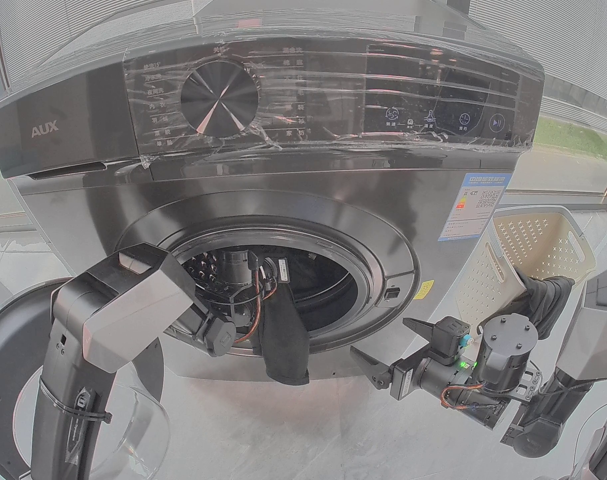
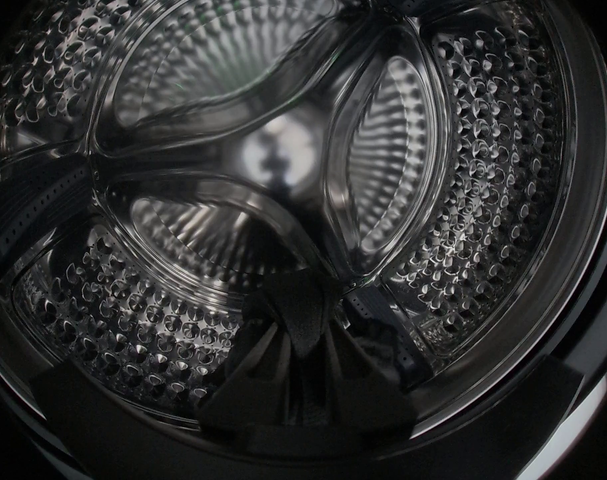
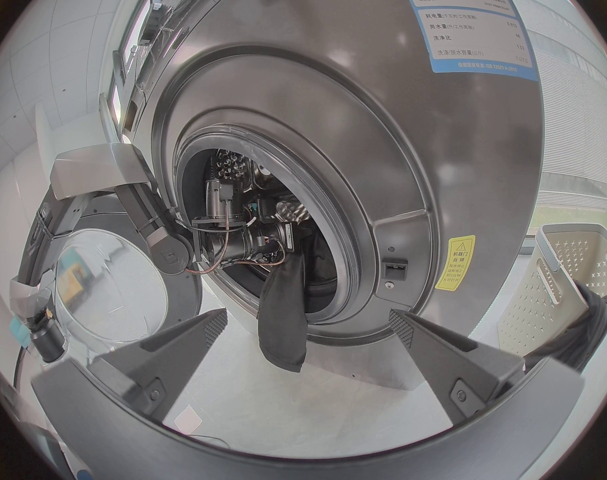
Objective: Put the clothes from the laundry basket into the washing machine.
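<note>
Two end effectors [image 2: 302, 331] [image 1: 380, 336], two dark garments [image 1: 283, 341] [image 1: 547, 301]

Garment [image 1: 283, 341] over washing machine [image 1: 303, 188] rim

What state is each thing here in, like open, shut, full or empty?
Door: swung open.
Dark garment: hanging out over the doorway rim.
Drum: looks empty apart from that garment.
Left gripper: inside the doorway, slightly open at the garment.
Right gripper: open, empty.
Basket: upright, dark clothes hanging over its edge.
</note>
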You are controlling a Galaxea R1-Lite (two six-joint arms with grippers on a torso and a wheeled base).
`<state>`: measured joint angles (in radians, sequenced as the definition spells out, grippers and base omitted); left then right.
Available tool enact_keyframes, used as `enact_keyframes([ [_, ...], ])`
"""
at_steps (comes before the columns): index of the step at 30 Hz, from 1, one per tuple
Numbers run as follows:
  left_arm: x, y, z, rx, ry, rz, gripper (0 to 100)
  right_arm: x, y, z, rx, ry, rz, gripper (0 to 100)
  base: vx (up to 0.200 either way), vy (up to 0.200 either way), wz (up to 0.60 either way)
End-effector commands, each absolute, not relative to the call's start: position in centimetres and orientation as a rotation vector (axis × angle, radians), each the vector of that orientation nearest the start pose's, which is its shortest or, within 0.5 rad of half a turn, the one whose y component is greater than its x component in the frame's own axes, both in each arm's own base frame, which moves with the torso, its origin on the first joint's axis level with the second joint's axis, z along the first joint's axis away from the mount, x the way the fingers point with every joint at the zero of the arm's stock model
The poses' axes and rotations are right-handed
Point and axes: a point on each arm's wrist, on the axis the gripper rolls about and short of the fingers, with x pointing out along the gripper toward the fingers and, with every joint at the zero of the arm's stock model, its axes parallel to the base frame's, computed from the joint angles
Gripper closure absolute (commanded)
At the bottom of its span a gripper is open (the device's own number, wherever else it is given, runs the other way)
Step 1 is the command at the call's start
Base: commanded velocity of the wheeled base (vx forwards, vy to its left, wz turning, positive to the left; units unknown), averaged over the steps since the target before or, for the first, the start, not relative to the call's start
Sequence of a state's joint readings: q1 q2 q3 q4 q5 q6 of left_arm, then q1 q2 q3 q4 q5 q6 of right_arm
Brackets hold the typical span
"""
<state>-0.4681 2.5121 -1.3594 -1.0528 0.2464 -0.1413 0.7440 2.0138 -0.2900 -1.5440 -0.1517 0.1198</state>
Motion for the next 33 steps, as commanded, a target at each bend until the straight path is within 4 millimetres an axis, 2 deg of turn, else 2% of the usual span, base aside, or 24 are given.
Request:
enact_keyframes([
  [1,43.7,-21.2,3.6,-0.108,0.102,-0.210,0,20.6,18.5,6.9,0.037,0.199,0.580,0,0.000,0.000,0.00],
  [7,43.0,-21.3,3.1,-0.102,0.122,-0.216,0,20.6,18.5,6.9,0.037,0.199,0.581,0,0.000,0.000,0.00],
  [13,39.9,-21.5,0.7,-0.039,0.254,-0.255,0,20.6,18.5,6.9,0.037,0.199,0.581,0,0.000,0.000,0.00],
  [17,38.7,-21.6,-0.5,-0.014,0.304,-0.268,0,20.6,18.5,6.9,0.039,0.200,0.581,0,0.000,0.000,0.00],
  [23,38.4,-21.5,-1.3,-0.003,0.333,-0.268,0,20.6,18.5,6.9,0.037,0.199,0.581,0,0.000,0.000,0.00],
  [27,38.5,-21.3,-2.6,0.009,0.360,-0.261,0,20.6,18.5,6.9,0.039,0.200,0.581,0,0.000,0.000,0.00],
  [28,38.5,-21.2,-2.6,0.009,0.361,-0.259,100,20.6,18.5,6.9,0.037,0.199,0.581,0,0.000,0.000,0.00],
  [33,38.6,-21.2,-2.7,0.008,0.360,-0.258,100,20.6,18.5,6.9,0.038,0.198,0.581,0,0.000,0.000,0.00],
])
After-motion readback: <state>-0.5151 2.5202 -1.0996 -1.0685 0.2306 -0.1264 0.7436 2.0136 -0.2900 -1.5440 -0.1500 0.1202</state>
